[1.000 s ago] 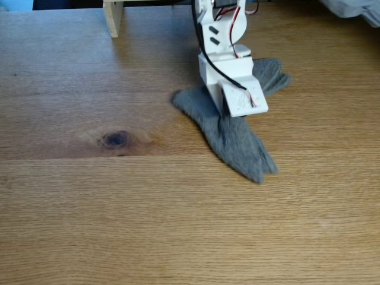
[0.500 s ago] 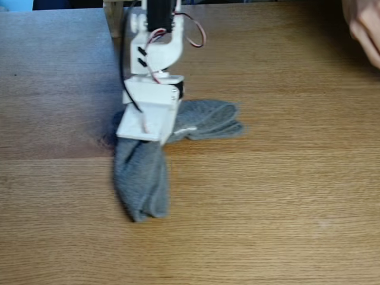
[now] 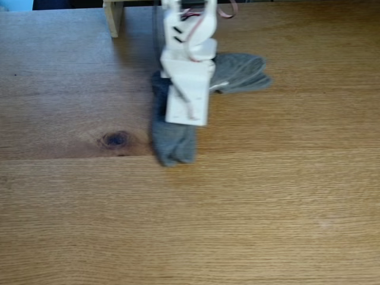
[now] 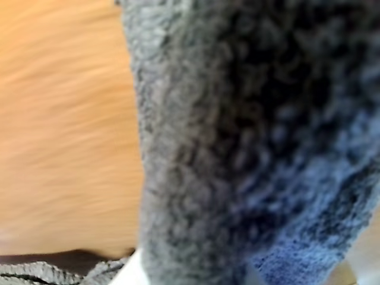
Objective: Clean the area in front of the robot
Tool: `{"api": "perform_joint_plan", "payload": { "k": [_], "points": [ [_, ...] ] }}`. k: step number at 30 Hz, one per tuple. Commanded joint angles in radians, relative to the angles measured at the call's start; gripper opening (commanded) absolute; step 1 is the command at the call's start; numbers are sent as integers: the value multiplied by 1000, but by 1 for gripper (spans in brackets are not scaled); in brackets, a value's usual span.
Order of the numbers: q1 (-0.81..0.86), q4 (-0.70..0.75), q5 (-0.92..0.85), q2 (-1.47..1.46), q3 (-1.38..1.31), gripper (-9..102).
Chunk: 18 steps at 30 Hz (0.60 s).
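Note:
The robot's white arm (image 3: 189, 41) reaches down from the top centre of the fixed view onto the oak tabletop (image 3: 267, 196). Its gripper (image 3: 187, 120) points toward the camera and rests on a grey terry cloth (image 3: 175, 145), apparently shut on it; the jaws are hidden under the white wrist block. One end of the cloth trails toward the front, just right of the dark knot (image 3: 114, 139), and the other spreads to the right behind the arm. In the wrist view the grey cloth (image 4: 249, 130) hangs blurred and close to the lens, with the wood (image 4: 65, 119) at left.
A pale wooden post (image 3: 113, 18) stands at the back left, close to the arm. Bare planks stretch across the front and right of the table.
The gripper dragged the cloth left across the knot, then back right and toward the rear. The cloth's front end now lies right of the knot. A hand at the top right has gone.

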Motion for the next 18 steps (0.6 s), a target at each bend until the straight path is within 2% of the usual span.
{"api": "perform_joint_plan", "payload": {
  "k": [1,7,14,18],
  "points": [
    [-150,-87,11,147,44,0],
    [-152,-347,-9,58,81,0],
    [35,-801,-114,-130,34,0],
    [169,-851,-147,-206,-64,0]
  ]
}}
